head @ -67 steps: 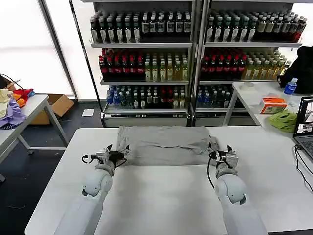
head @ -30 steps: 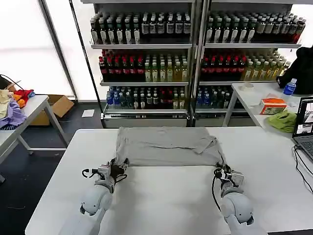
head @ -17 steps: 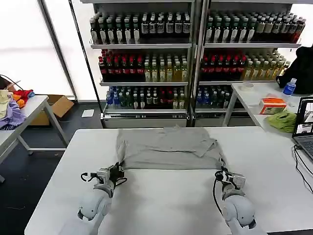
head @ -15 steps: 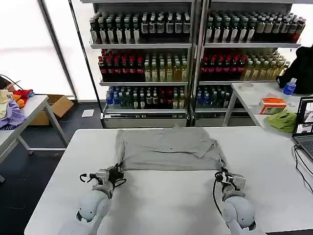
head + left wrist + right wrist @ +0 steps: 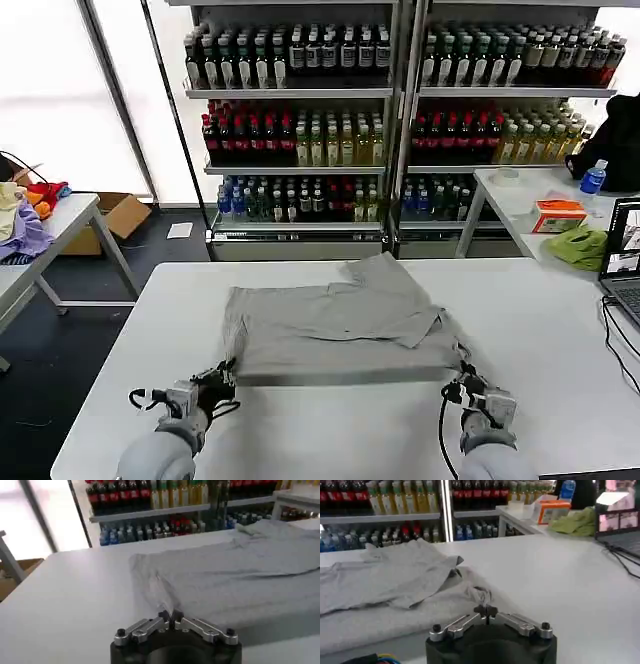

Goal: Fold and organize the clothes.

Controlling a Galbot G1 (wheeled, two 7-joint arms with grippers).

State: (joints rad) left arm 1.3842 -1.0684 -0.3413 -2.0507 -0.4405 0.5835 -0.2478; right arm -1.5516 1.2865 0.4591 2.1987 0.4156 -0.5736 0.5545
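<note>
The light grey short-sleeved cotton shirt point(image 5: 335, 320) lies in the middle of the white tabletop point(image 5: 560, 330), already doubled over on itself into a wide band. One sleeve and a loose flap stick out at its far right side. The near edge is a straight, thick fold running from left to right. The cloth is soft and matte, with small wrinkles near both near corners, where it is pulled up into little peaks.

My left gripper point(image 5: 171, 618) is at the near left corner of the shirt, and its jaws are pressed together with a pinch of the grey cloth between them. My right gripper point(image 5: 485, 611) is at the near right corner and it pinches the cloth in the same way.

I judge that the task is about half done: the first fold is made, but the shape is still too wide and not tidy. The loose sleeve must go inside, and one or two more folds are needed before the shirt can be put away. The tabletop is smooth and hard, so the cloth should slide easily on it.
</note>
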